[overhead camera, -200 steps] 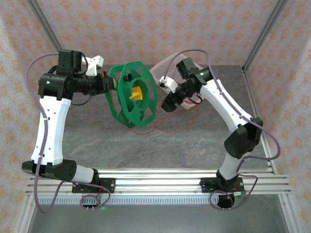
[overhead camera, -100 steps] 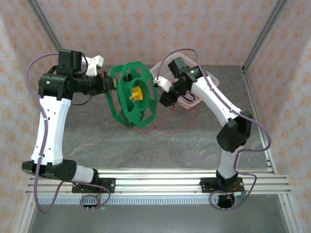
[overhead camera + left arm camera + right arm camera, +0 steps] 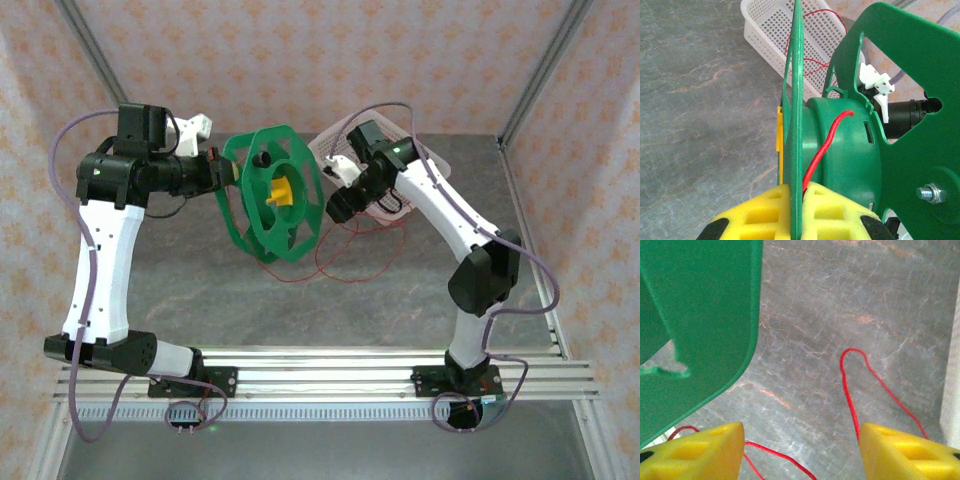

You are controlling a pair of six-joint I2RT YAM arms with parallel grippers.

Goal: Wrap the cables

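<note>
Grey tabletop [image 3: 400,300] with a green reel [image 3: 300,225] raised on edge toward 11 o'clock, its flange pinched in the fully closed left claw [image 3: 799,210], presumably to hold the drum clear of the surface for winding; a white basket [image 3: 765,45] lies at 1 o'clock. The right claw [image 3: 802,450], at the reel's 3 o'clock, gapes wide and empty, apparently poised to take up slack. The cables [image 3: 826,147], thin red wire, run from the drum to loose loops at the reel's 5 o'clock and into the basket
</note>
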